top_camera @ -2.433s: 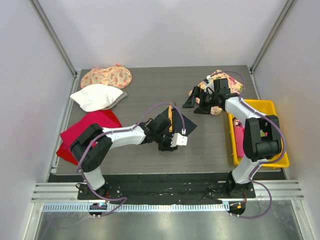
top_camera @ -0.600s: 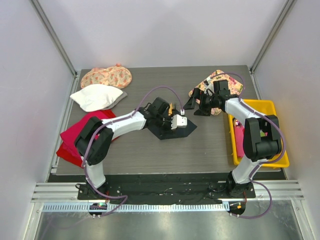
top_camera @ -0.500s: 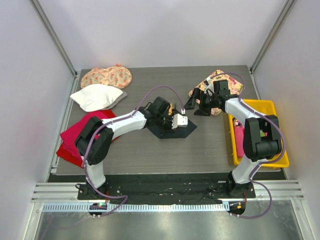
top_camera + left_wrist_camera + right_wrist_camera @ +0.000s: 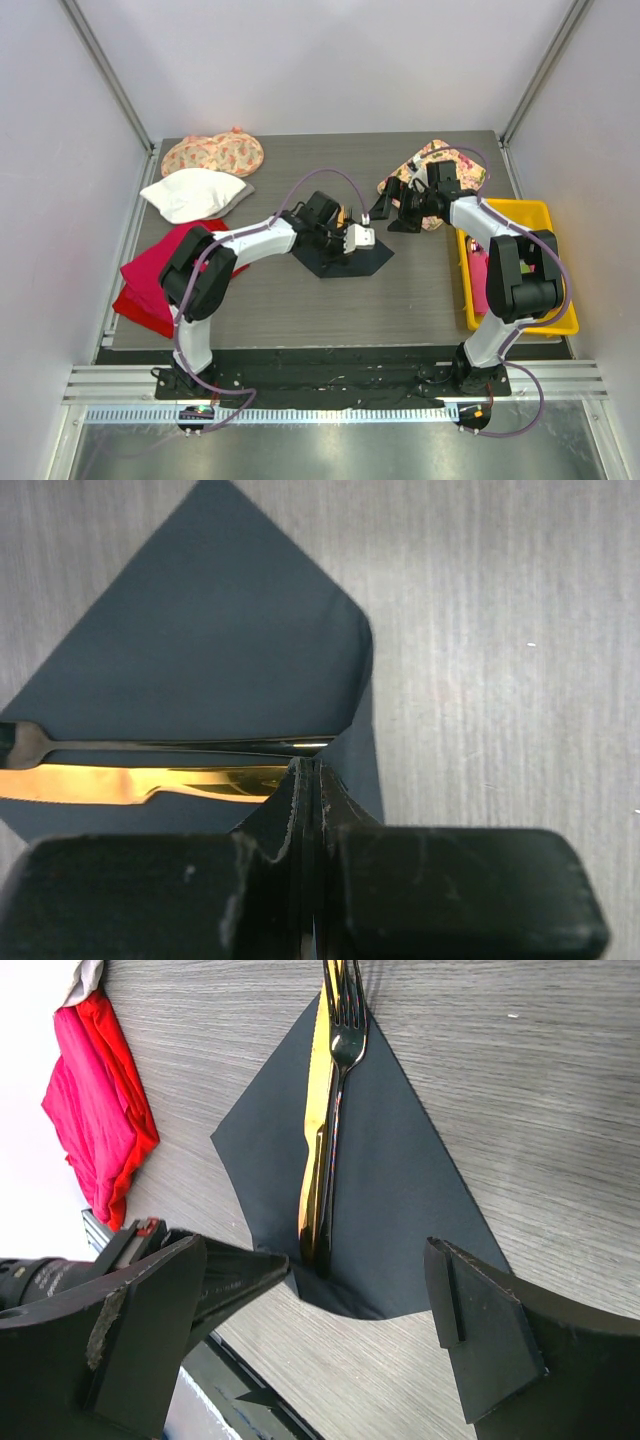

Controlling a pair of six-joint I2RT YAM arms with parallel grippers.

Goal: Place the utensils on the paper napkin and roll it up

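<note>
Pinching a corner of the napkin (image 4: pixel 220 650) beside the utensils (image 4: pixel 130 782), the left gripper (image 4: pixel 308 780) is clenched; the right wrist view alone shows the tines of the fork (image 4: pixel 345 1020), with the right gripper (image 4: pixel 358 1255) spread wide.

The setting is a robotics laboratory test cell. A grey wood-grain desk (image 4: pixel 300 300) is enclosed by plain white panels (image 4: pixel 330 60) held in aluminium frame posts (image 4: pixel 106 68). The left arm (image 4: pixel 255 238) and right arm (image 4: pixel 490 225) are mounted at the near edge, beside a slotted aluminium rail (image 4: pixel 560 385). A yellow bin (image 4: pixel 548 325) occupies the right edge.
</note>
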